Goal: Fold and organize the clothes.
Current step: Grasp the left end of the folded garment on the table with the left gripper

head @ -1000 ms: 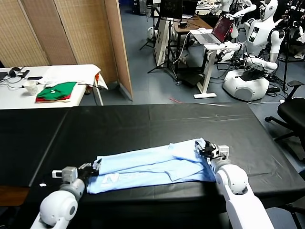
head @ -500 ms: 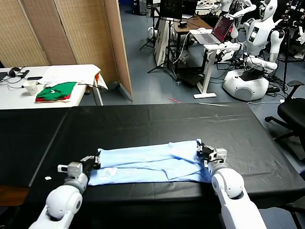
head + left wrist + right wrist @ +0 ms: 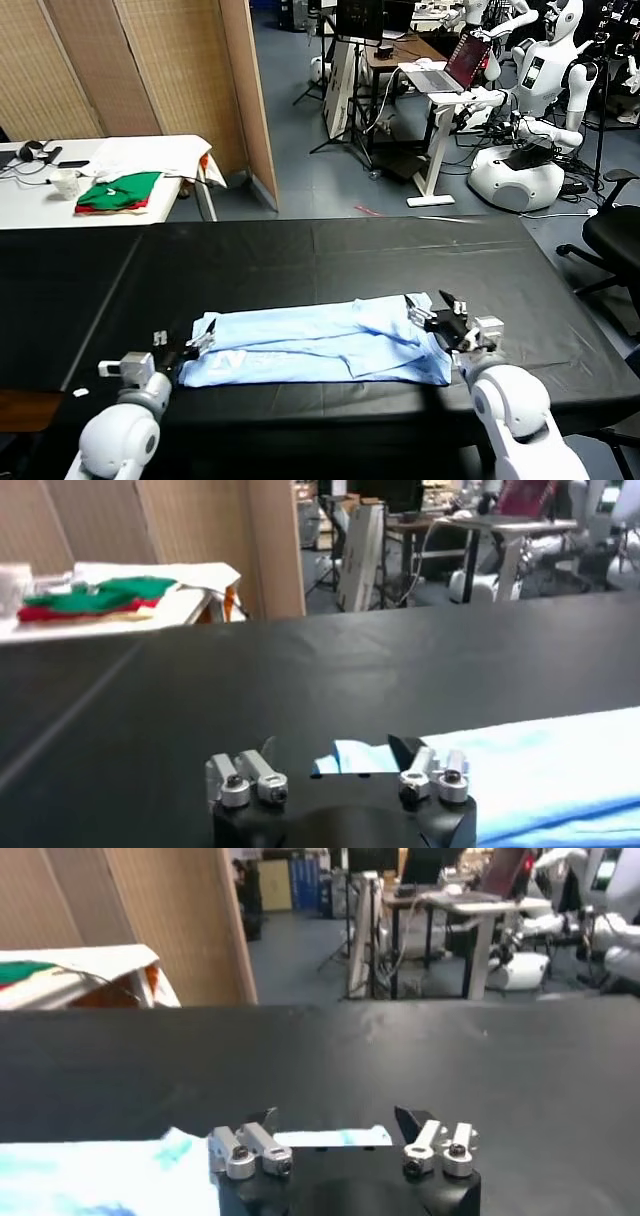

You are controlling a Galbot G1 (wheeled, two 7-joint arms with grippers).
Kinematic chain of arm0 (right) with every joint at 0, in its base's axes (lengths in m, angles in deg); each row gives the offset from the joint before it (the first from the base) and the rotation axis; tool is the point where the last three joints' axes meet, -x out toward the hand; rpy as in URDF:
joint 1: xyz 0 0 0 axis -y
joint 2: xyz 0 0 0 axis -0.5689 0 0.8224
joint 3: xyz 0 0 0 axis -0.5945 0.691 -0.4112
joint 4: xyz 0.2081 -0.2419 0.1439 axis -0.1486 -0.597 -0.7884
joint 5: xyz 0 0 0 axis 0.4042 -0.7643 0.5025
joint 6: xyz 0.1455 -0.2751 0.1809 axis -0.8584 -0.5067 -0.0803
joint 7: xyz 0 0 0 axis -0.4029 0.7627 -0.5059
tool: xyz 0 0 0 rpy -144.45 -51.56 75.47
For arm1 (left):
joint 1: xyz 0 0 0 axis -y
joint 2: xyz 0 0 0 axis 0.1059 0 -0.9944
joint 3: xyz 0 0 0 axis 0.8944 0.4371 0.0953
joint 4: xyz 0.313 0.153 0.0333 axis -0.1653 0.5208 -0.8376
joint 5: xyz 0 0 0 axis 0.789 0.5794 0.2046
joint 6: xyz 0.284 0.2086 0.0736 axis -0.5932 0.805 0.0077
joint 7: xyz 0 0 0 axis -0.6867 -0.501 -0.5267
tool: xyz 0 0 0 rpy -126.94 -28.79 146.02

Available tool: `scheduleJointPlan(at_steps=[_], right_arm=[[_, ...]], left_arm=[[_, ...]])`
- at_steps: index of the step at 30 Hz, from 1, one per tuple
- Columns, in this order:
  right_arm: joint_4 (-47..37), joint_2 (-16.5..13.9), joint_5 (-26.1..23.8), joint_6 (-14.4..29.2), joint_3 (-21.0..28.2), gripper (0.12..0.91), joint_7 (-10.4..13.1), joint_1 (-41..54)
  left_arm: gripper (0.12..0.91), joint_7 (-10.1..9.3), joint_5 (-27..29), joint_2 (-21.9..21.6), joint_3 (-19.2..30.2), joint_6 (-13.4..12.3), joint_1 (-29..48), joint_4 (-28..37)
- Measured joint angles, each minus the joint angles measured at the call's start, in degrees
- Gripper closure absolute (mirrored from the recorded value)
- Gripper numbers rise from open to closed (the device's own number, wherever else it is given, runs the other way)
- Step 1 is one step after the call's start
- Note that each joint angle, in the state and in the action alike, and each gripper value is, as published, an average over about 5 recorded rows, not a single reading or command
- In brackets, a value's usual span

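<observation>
The clothes, one pale light-blue T-shirt (image 3: pixel 320 340), lie folded into a long band across the black table (image 3: pixel 330 255); a small white mark shows near the band's left end. My left gripper (image 3: pixel 185 338) stands open at that left end, and the shirt's edge (image 3: pixel 352 758) lies on the table between its fingers, not held. My right gripper (image 3: pixel 432 308) stands open at the right end. A strip of the shirt (image 3: pixel 320 1138) lies between its fingers, loose. More of the fabric (image 3: pixel 100 1176) spreads off to one side.
A white side table (image 3: pixel 150 150) at the back left holds green and red folded garments (image 3: pixel 118 190). A wooden partition (image 3: pixel 180 70) stands behind it. An office chair (image 3: pixel 615 235) is at the right, with robots and desks farther back. A small white scrap (image 3: pixel 80 393) lies near the table's front left.
Both grippers have opened and let go of the shirt's ends, then moved up, the right one more than the left. The shirt now rests flat on the table.
</observation>
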Motion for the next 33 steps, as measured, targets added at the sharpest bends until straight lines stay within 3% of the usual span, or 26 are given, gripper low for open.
scheduleJointPlan(at_steps=[7,25,29,33], right_arm=[[3.07,0.16,0.02,0.39,-1.42,0.118,-0.02,-3.32],[6.38,1.23,-0.25,0.34,-1.89,0.118,-0.02,-4.77],[6.65,1.38,-0.34,0.36,-1.86,0.118,-0.07,-4.83],[6.74,1.5,-0.41,0.43,-1.79,0.118,-0.24,-4.96]], left_arm=[[0.123,1.67,-1.52,3.32,-2.8,-1.46,-3.92,-0.46],[0.127,2.89,0.56,6.34,-1.54,-2.63,-4.68,0.77],[0.185,2.7,-1.49,6.53,-1.85,-2.4,-4.51,1.14],[0.322,2.55,-2.2,6.83,-1.95,-2.2,-4.67,1.14]])
